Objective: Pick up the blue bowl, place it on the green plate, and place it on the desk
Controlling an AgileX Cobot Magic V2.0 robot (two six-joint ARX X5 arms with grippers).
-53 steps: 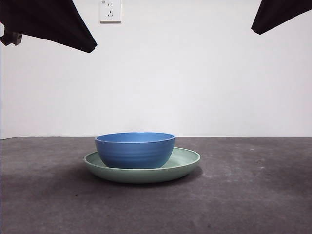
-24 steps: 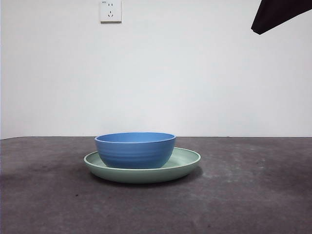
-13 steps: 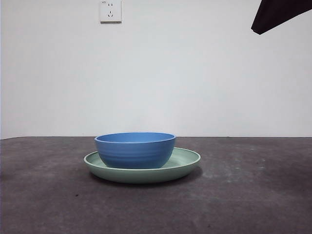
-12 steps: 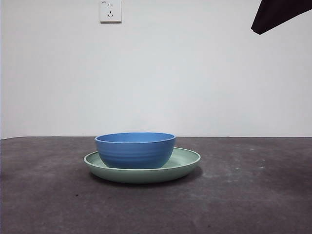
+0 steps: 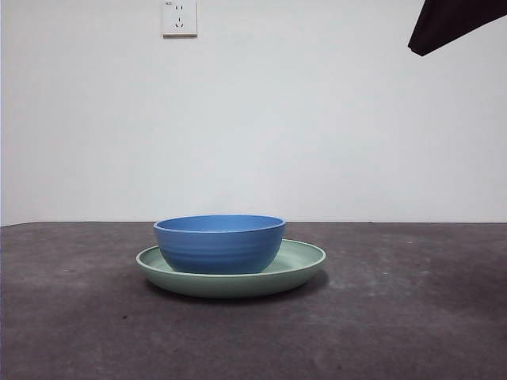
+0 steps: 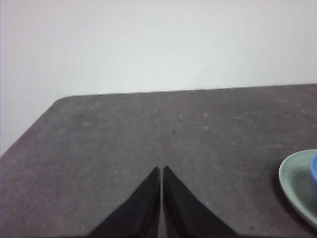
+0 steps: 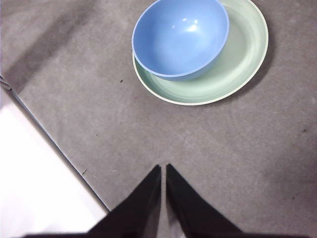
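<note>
The blue bowl (image 5: 219,243) sits upright inside the green plate (image 5: 305,261), a little left of the plate's middle, on the dark grey desk (image 5: 396,317). From above, the right wrist view shows the blue bowl (image 7: 181,37) resting in the green plate (image 7: 237,64), well away from my right gripper (image 7: 163,168), which is shut and holds nothing. My left gripper (image 6: 161,170) is shut over bare desk, with only an edge of the green plate (image 6: 294,181) showing beside it. In the front view one arm shows as a black tip (image 5: 455,24) at the top right corner.
A white wall socket (image 5: 179,17) is on the back wall. The desk's edge (image 7: 54,144) runs close to my right gripper, with white floor beyond. A rounded desk corner (image 6: 62,101) lies ahead of my left gripper.
The dark arm at the top left corner of the front view has moved sideways out of sight. Bowl and plate have not moved.
</note>
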